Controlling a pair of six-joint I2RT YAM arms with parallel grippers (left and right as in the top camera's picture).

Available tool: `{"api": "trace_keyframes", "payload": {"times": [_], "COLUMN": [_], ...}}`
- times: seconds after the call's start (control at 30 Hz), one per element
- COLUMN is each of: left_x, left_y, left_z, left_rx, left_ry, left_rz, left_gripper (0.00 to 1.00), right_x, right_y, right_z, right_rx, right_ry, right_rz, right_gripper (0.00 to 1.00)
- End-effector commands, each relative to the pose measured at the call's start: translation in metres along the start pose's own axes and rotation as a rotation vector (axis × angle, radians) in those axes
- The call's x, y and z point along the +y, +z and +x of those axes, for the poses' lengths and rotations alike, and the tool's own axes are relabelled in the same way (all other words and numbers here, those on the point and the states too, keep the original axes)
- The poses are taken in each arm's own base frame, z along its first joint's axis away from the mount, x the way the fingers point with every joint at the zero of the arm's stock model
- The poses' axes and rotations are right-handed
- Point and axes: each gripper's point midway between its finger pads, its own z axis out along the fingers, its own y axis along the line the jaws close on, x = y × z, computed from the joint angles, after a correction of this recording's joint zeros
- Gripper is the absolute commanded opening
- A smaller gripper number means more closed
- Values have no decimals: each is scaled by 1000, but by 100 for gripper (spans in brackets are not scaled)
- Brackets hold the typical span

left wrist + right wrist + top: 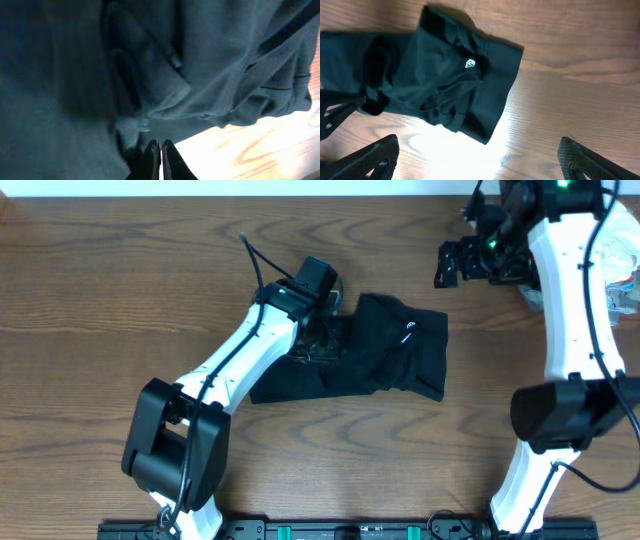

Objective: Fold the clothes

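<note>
The black T-shirt [385, 360] lies crumpled and partly folded on the wooden table [120, 280], its small white logo [410, 330] facing up. My left gripper [322, 335] is low over the shirt's left part. In the left wrist view its fingers [160, 150] are pressed together at the edge of the fabric [75, 75], with a thin bright gap and nothing between the tips. My right gripper [450, 265] is raised at the back right, wide open and empty. In the right wrist view [480, 160] it looks down on the shirt [445, 75] and logo [470, 63].
A heap of light garments [625, 280] shows at the right edge behind the right arm. Bare wood [570, 100] lies to the right of and in front of the shirt. The arm bases stand along the front edge.
</note>
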Motion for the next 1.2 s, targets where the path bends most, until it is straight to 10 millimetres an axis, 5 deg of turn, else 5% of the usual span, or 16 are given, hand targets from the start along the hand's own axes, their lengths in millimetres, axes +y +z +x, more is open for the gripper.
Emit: {"api": "trace_keyframes", "payload": {"times": [0.0, 0.27, 0.43, 0.47, 0.8, 1.17], "left_x": [7, 32, 58, 65, 122, 141], "left_y": [0, -58, -96, -102, -126, -129], "left_z": [-2, -21, -32, -34, -32, -28], "left_rx": [8, -76, -175, -193, -221, -216], "left_ry": [-1, -62, -82, -89, -188, -215], "left_rz": [-1, -5, -10, -14, -63, -139], "left_gripper": [6, 13, 55, 57, 58, 58], "right_x": [-10, -24, -19, -17, -10, -4], "right_y": [23, 84, 126, 134, 191, 211], "right_z": [2, 14, 22, 23, 42, 64], "right_rx": [60, 139, 155, 152, 146, 188], "right_ry": [64, 188, 199, 194, 187, 183], "right_rz": [-5, -26, -94, -102, -158, -174], "right_gripper": [99, 95, 90, 90, 96, 99]}}
